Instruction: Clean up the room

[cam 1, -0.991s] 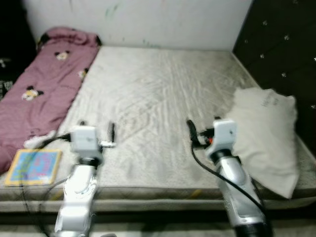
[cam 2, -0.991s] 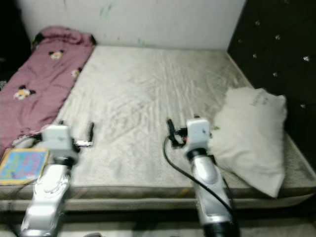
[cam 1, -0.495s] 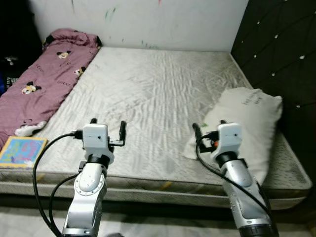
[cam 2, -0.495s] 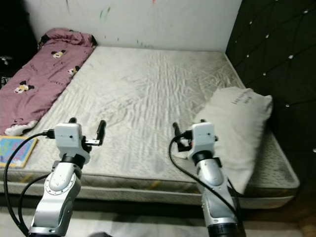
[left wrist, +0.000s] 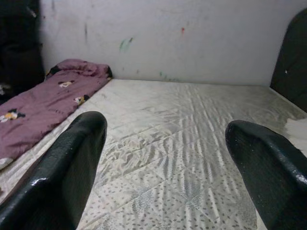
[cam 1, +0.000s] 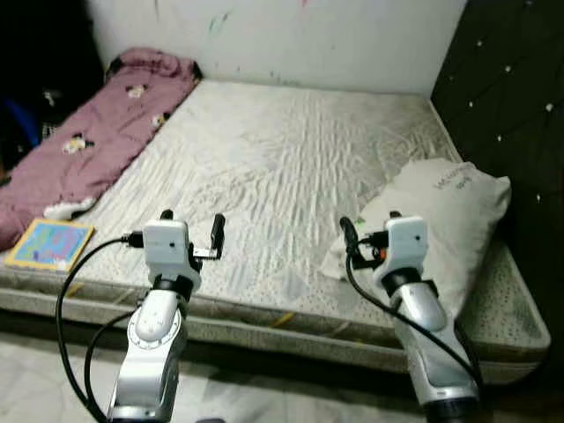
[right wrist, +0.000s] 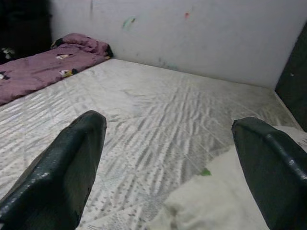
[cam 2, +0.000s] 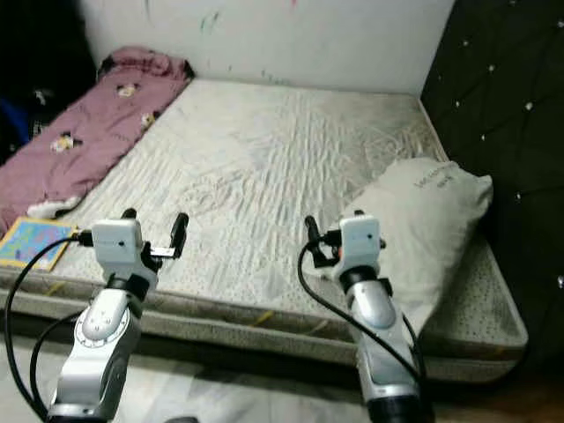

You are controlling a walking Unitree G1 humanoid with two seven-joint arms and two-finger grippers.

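A bare grey mattress (cam 1: 291,150) lies before me. A purple blanket (cam 1: 97,141) with cartoon mice runs along its left side. A white pillow (cam 1: 441,220) rests at the right edge beside the dark padded headboard (cam 1: 507,97). A colourful book (cam 1: 50,244) lies on the mattress's front left corner. My left gripper (cam 1: 192,231) hovers open over the front edge, nothing between its fingers. My right gripper (cam 1: 370,231) is open too, over the pillow's left part, apart from it.
A white wall (cam 1: 335,40) with paint marks stands behind the bed. Dark clutter (cam 1: 35,97) sits in the shade at the far left. Pale tiled floor (cam 1: 53,370) shows in front of the mattress.
The camera has shifted, so the bed now sits more at an angle and further right. Both grippers stay raised and open in about the same pose.
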